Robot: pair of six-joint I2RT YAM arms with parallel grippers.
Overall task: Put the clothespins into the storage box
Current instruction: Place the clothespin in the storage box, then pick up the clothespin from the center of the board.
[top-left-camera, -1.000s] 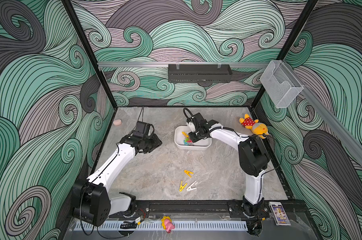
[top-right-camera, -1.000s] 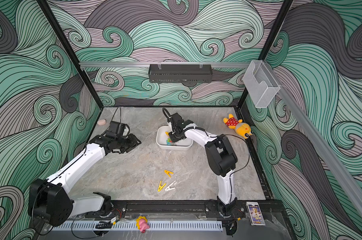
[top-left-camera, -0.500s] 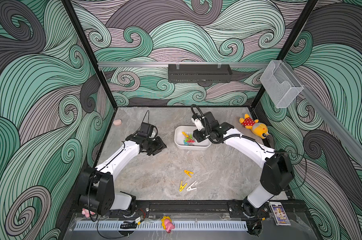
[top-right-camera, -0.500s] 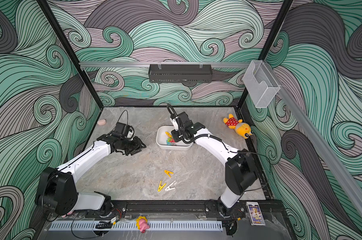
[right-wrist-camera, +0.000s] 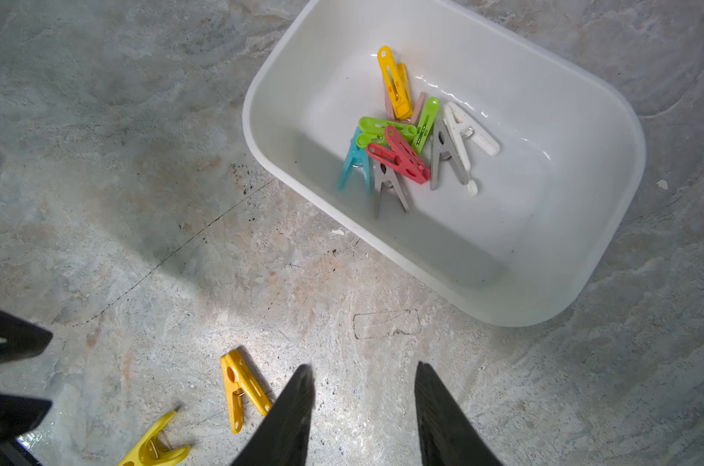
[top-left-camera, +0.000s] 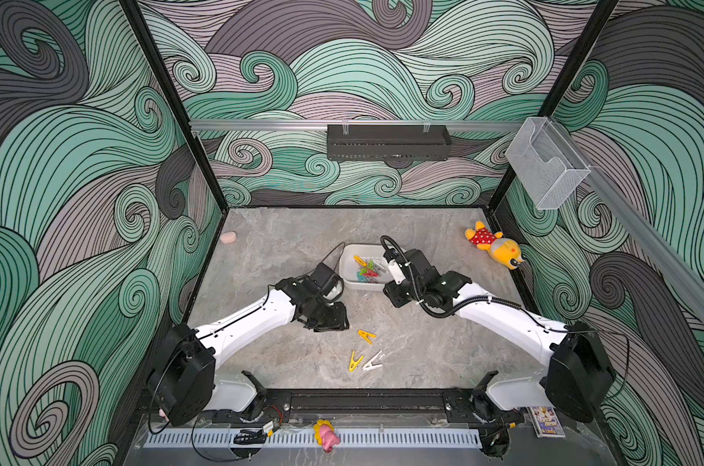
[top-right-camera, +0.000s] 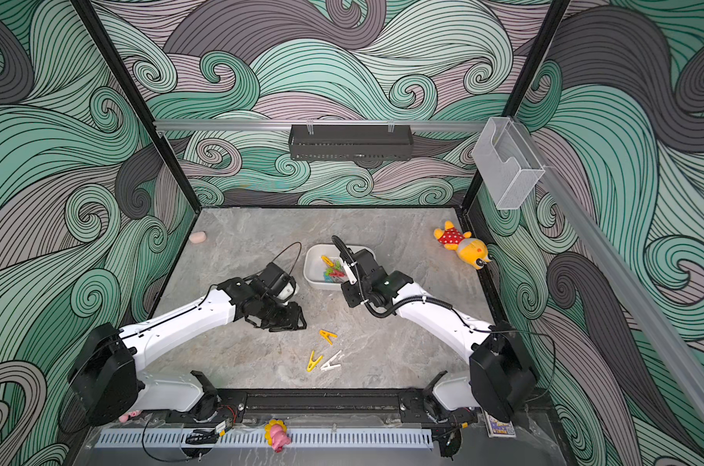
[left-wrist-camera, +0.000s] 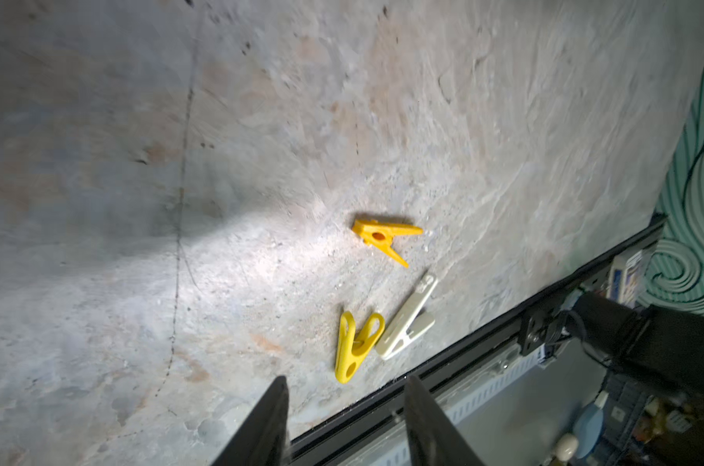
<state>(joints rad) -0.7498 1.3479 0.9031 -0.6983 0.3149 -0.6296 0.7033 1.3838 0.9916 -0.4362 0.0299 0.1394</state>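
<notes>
Left wrist view: my left claw (left-wrist-camera: 346, 419) is released, its jaws apart with nothing between them. Three clothespins remain loose on the worktop (top-left-camera: 285, 246). The others lie heaped (right-wrist-camera: 398, 137) in the storage box (top-left-camera: 347, 269).

Governing relation: in both top views the loose three lie to the right of my left claw and nearer than it.
- The orange-yellow clothespin (top-left-camera: 366, 335) is just beside that claw. It lies flat, and I judge its closed end to point toward the claw with its legs opening away to the right.
- The yellow clothespin (top-left-camera: 355, 360) and the white clothespin (top-left-camera: 373, 361) lie nearer again. They are side by side, touching or all but. The yellow one runs roughly near to far, and the white one slants from near-left to far-right.

Arm selection: my right claw (top-left-camera: 394, 299) is also released and empty. It stands by the near rim of the storage box, farther from the three than my left claw. The left arm is therefore the better placed.

Clearances:
- Bare worktop surrounds the orange-yellow clothespin, so the approach is unobstructed.
- The yellow and white pair sit near the black rail (top-left-camera: 366, 397) along the worktop's near edge, which leaves less room on that side.
- The carry to the storage box runs far and right, close past my right claw. I judge that to be the one likely point of interference.
</notes>
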